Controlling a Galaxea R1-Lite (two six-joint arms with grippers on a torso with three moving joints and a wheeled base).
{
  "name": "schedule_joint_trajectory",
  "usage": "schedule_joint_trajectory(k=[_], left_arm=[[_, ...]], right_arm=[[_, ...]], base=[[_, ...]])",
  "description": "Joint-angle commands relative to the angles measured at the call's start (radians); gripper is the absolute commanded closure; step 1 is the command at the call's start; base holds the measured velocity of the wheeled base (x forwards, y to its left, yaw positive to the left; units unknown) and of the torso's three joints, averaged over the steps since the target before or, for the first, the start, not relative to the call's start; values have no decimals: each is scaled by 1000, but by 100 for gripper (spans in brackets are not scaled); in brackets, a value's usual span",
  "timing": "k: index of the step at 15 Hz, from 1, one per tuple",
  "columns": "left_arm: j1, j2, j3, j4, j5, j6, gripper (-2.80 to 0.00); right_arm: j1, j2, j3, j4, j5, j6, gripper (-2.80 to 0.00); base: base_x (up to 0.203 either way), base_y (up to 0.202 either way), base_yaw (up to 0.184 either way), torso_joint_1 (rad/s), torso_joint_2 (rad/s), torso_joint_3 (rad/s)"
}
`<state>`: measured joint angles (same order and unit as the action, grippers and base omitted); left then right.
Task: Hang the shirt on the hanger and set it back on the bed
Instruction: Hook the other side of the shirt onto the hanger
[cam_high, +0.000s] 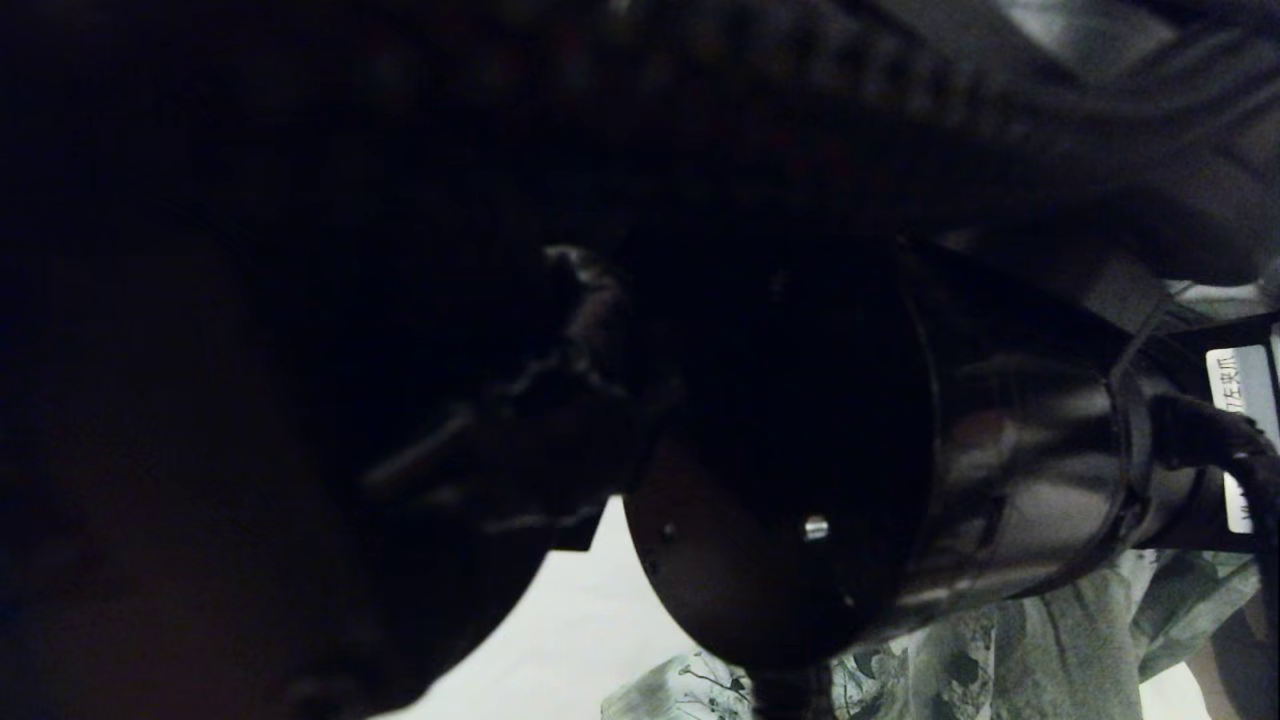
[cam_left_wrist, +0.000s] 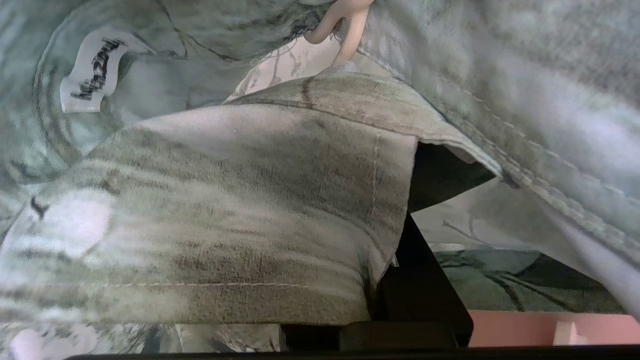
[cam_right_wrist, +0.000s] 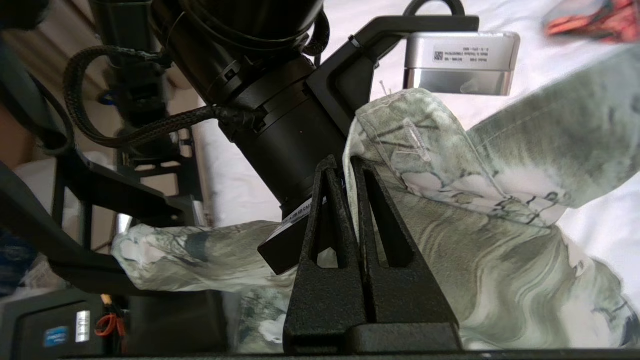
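The green and white printed shirt (cam_left_wrist: 240, 200) lies draped over my left gripper (cam_left_wrist: 400, 240), its collar label (cam_left_wrist: 95, 70) showing. A cream bend of the hanger (cam_left_wrist: 345, 25) pokes out between shirt folds. In the right wrist view my right gripper (cam_right_wrist: 345, 170) is shut on an edge of the shirt (cam_right_wrist: 450, 220), right beside the left arm's wrist (cam_right_wrist: 280, 125). The shirt hangs above the bed's white sheet (cam_right_wrist: 525, 65). In the head view the left arm (cam_high: 800, 450) blocks nearly everything; only a strip of shirt (cam_high: 1050, 630) and sheet (cam_high: 570, 630) shows below it.
An orange-and-black garment (cam_right_wrist: 585, 22) lies on the sheet farther off. The robot's dark frame and base (cam_right_wrist: 75, 200) stand close by, beside the bed's edge. A pink surface (cam_left_wrist: 550, 327) shows beneath the shirt in the left wrist view.
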<state>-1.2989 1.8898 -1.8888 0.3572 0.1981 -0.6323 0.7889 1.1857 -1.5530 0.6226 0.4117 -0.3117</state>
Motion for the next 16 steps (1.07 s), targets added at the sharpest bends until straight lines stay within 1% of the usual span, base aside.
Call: schedule_joint_trajectory(k=[1,6,9,11,12,13,16], left_arm=[[1,8,-15,-3,4,-4,0],[-3,2,-37,-1,4,-6,0],[-7,-33,-33,-10,7,-3,0],[-7,-44,-7,-17,6,-3,0],[-6,-45,17,-47,7,-2,0],[-4,-48,50,-102,7,1,0],[1,-71,175,-253,6,48,0]], right_arm=[[9,-14,-1,13,5,-4,0],[23,-25,12,17,-1,2,0],[23,-44,27,13,1,3,0],[20,-52,29,14,0,3,0],[15,-55,32,14,-2,5,0],[12,-55,44,13,-2,5,0],[-9,-52,53,9,2,6,0]], base=[[0,0,0,0,0,0],[0,0,0,0,0,0],[0,0,0,0,0,0],[0,0,0,0,0,0],[0,0,0,0,0,0],[0,0,0,0,0,0],[0,0,0,0,0,0]])
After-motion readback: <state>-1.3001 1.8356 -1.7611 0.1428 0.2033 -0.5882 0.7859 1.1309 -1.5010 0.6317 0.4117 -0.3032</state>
